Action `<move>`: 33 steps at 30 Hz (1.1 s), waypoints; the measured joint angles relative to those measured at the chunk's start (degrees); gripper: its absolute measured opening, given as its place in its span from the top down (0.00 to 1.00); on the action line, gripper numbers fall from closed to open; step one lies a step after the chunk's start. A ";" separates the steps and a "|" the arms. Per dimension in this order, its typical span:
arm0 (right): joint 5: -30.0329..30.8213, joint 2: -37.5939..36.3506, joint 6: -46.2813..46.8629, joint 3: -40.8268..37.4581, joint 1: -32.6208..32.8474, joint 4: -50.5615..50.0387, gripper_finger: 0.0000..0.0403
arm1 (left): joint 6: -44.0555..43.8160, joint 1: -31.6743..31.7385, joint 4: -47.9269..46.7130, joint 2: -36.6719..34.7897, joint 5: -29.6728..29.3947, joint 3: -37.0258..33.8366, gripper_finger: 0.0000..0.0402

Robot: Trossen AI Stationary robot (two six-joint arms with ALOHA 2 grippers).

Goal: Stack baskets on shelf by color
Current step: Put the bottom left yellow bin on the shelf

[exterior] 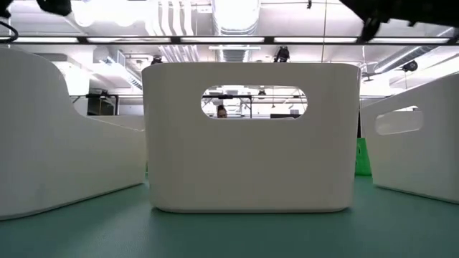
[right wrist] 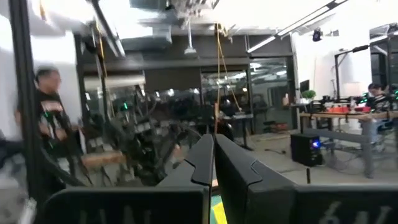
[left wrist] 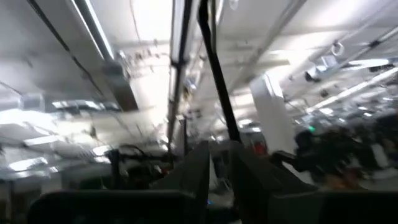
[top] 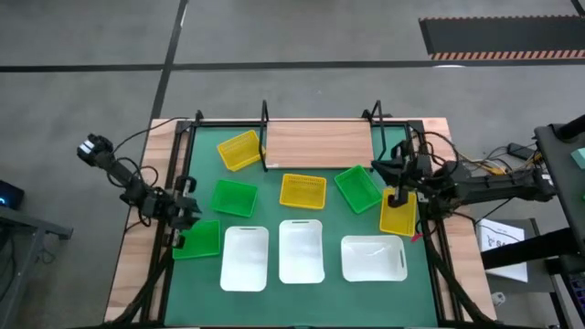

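The wooden shelf (top: 315,143) stands at the back of the green mat (top: 274,215). Three yellow baskets show: one (top: 239,150) by the shelf's left post, one (top: 303,190) mid-mat, and one (top: 398,214) at the mat's right edge. My right gripper (top: 399,195) is shut high above the far rim of that last basket, and a sliver of the yellow basket (right wrist: 217,213) shows below its closed fingers (right wrist: 202,163). Green baskets lie at left (top: 233,197), right of centre (top: 358,185) and front left (top: 197,239). My left gripper (top: 187,212) hovers at the front-left one's far corner. Three white baskets (top: 245,258) (top: 302,250) (top: 374,258) line the front.
In the low view the three white baskets (exterior: 251,143) (exterior: 43,136) (exterior: 416,143) block nearly everything behind them. Black frame posts (top: 265,114) rise at the shelf's corners. Cables trail off the table's right side (top: 475,169). A person (right wrist: 53,124) stands in the room beyond.
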 joint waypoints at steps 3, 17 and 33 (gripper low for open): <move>0.00 5.76 -3.72 4.18 0.00 0.75 0.98 | 4.47 0.00 8.69 3.60 -0.94 1.29 0.89; -3.05 20.67 -11.18 23.61 0.02 -21.49 0.98 | 15.54 0.02 20.94 4.07 -10.01 1.66 0.89; 1.07 35.35 -26.63 49.45 0.02 -73.04 0.98 | 15.54 0.02 18.25 2.98 -10.24 -0.44 0.89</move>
